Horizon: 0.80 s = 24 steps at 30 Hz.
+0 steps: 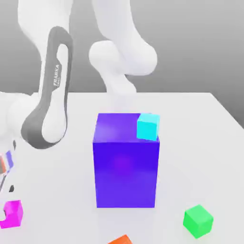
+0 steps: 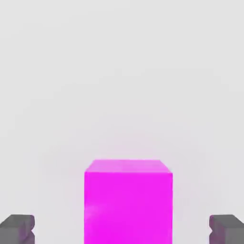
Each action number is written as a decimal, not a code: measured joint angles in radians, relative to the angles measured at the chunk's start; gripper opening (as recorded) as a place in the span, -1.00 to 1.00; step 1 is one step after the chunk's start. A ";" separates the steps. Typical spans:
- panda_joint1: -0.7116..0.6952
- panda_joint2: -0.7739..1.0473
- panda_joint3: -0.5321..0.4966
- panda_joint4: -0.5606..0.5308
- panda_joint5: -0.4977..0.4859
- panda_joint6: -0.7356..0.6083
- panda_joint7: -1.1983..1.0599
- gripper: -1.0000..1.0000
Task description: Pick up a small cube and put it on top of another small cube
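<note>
The claw [image 2: 122,228] stands fully open and holds nothing; its two fingertips [image 2: 17,228] flank the pink cube [image 2: 127,202] without touching it. The pink cube rests on the worktop [image 1: 200,124], directly between the fingertips. The arm [image 1: 53,90] carries the lettering "FRANKA". Count: one pink cube, one cyan cube [image 1: 147,127] atop one large blue block [image 1: 126,171], one green cube [image 1: 198,221].
</note>
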<state>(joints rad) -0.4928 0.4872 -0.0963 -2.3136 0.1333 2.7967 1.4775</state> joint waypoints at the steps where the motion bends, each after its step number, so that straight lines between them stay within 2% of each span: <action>1: 0.000 0.000 0.000 0.000 0.000 0.000 0.000 -1.00; 7: -0.002 0.003 0.001 0.001 0.000 0.004 0.001 -1.00; 12: 0.031 -0.146 -0.016 -0.033 -0.043 -0.111 0.026 -1.00; 24: 0.342 -0.293 0.273 -0.127 -0.163 -0.163 -0.043 -1.00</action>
<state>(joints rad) -0.1511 0.1943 0.1771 -2.4403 -0.0301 2.6340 1.4349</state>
